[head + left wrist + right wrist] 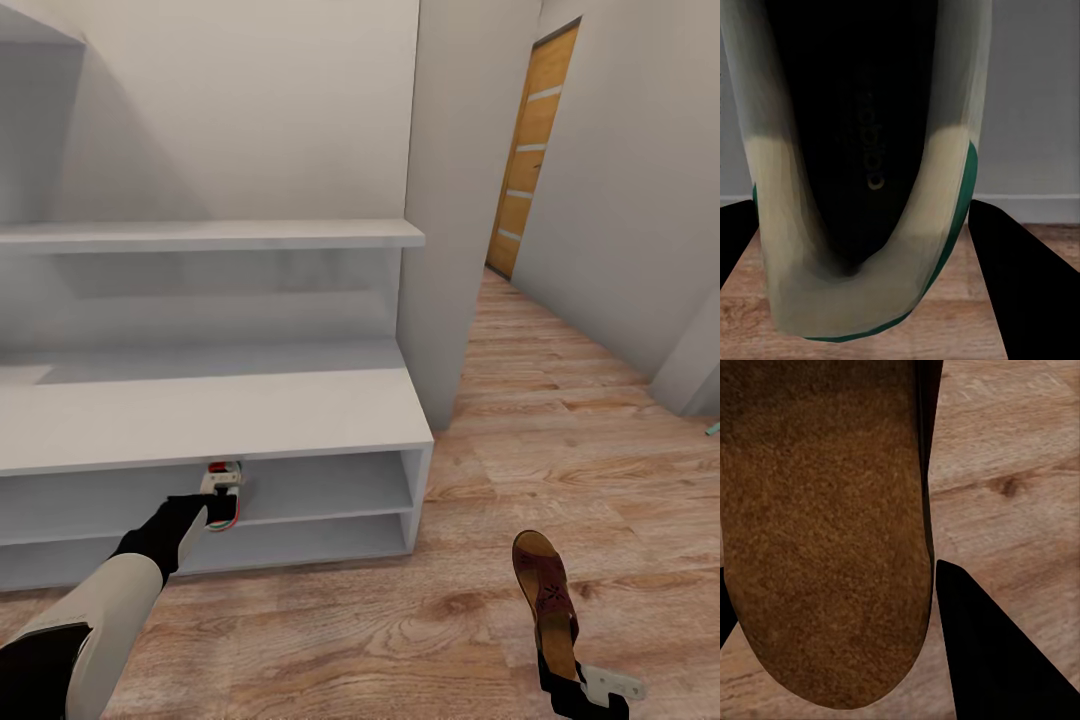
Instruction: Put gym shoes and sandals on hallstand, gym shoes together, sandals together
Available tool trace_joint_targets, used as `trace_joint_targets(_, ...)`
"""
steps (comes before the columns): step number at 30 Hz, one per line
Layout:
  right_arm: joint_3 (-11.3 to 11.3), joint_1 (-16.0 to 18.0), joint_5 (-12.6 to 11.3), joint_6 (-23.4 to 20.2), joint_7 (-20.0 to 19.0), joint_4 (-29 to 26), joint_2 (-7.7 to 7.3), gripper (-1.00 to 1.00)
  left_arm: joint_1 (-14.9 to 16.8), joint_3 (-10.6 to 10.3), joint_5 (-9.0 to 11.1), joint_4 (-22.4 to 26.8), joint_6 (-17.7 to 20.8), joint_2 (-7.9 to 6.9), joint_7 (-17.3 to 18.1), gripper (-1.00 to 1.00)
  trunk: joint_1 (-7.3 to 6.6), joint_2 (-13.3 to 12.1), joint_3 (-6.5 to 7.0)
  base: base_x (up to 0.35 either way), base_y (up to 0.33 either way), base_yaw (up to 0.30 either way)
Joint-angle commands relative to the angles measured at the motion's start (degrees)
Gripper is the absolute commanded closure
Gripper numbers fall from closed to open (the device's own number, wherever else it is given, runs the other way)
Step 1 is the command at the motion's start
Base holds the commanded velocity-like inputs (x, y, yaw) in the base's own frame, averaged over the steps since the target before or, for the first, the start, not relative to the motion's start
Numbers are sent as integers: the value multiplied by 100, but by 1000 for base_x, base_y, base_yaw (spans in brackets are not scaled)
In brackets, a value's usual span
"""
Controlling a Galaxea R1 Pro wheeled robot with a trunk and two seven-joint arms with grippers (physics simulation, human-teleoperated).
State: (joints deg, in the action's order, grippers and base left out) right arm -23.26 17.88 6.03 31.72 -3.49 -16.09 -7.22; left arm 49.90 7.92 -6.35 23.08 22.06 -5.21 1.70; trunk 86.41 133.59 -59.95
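A gym shoe [224, 492] is being held by the closed left gripper [205, 505] in front of the rack's [300, 410] upper shelf, not yet released. The right gripper [570, 690] is gripping a sandal [546, 600] above the floor [560, 440]; I judge nothing is placed for certain, and the other shoes are still to be done.

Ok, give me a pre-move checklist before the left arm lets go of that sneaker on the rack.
1. Left gripper shut on the gym shoe: ok, fingers flank its heel in the left wrist view.
2. Shoe inside the hallstand upper shelf opening: not yet, held in front of it.
3. Shoe resting on the shelf board: cannot tell.
4. Second gym shoe beside it: cannot tell.
5. Right gripper shut on the sandal: ok, held by the heel end.
6. Sandal off the corridor floor: cannot tell.
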Motion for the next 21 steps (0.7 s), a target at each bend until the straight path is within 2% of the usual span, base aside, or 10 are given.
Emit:
trace_joint_targets(1,-51,5,38,18,-38,5,2,100,2,36,-60,-1,27,5,14,100,-1,2,-6,0,0,0)
trace_joint_targets(21,-55,5,38,18,-38,2,2,100,2,34,-64,-46,26,-12,14,100,-1,2,-8,33,0,0)
